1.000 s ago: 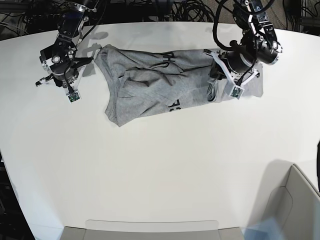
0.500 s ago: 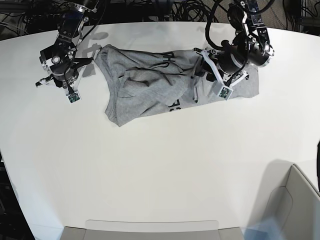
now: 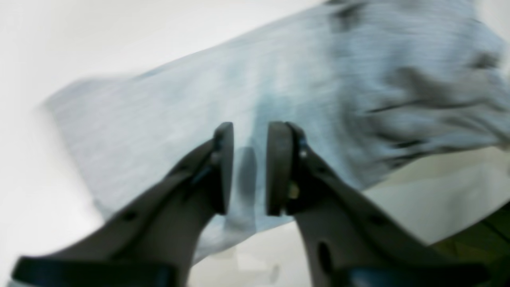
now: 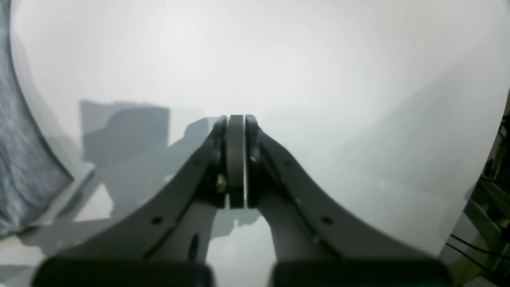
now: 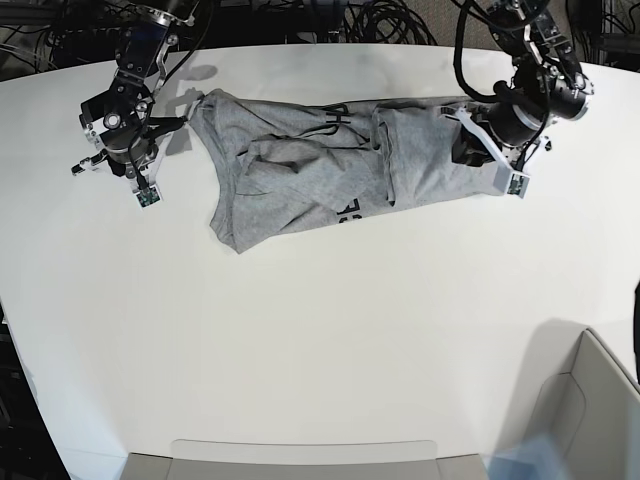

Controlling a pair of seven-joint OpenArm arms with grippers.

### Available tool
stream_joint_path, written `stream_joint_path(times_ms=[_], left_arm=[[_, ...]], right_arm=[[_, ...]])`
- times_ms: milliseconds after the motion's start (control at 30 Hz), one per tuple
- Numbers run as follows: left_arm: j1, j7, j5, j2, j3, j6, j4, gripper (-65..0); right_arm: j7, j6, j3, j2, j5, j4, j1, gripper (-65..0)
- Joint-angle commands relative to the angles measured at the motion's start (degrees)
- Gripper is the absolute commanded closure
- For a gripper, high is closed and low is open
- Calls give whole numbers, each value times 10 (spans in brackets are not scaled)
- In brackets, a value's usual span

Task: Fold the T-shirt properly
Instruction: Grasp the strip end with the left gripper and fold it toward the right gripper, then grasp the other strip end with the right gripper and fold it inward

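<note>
Left tool (image 3: 247, 167) parted, T-shirt (image 5: 330, 170) rumpled, lettering showing

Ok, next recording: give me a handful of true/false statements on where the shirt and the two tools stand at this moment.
1. The T-shirt lies crumpled on the white table, not yet neatly folded. True.
2. The right tool is clamped on a sleeve of the shirt. False: its jaws are shut on nothing, over bare table, with the cloth off to one side.
3. The left tool has its jaws apart with a gap between them. True.
4. The left tool is over bare table, far from the shirt. False: grey cloth fills the left wrist view behind the jaws, and in the base view it sits at the shirt's end.
5. Black lettering shows on part of the shirt. True.
</note>
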Motion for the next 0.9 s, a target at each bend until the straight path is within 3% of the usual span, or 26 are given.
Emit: stream_joint_path(times_ms=[0, 200, 233, 300, 400, 500, 667, 867], left_arm=[[-1, -4, -11, -9, -7, -1, -2, -90], [1, -6, -11, -29, -7, -1, -81, -56], [1, -6, -11, -29, -7, -1, -92, -56], [1, -7, -11, -29, -5, -1, -106, -55], [1, -7, -11, -29, -5, -1, -114, -56], [-1, -7, -11, -29, -5, -1, -114, -56], [-3, -7, -11, -29, -5, -1, -114, -56], [-3, -7, -11, -29, -4, -1, -115, -56]], right_arm=[[3, 9, 0, 3, 0, 9, 15, 0], [1, 9, -1, -26, -2, 24, 54, 0], [-6, 9, -4, -30, -1, 35, 57, -33], [-50, 9, -31, -31, 14, 53, 67, -116], [-159, 9, -40, -29, 92, 104, 83, -233], [-243, 9, -35, -27, 166, 131, 99, -291], [-243, 9, 15, -18, 271, 101, 106, -287], [-243, 9, 39, -17, 382, -22, 98, -287]])
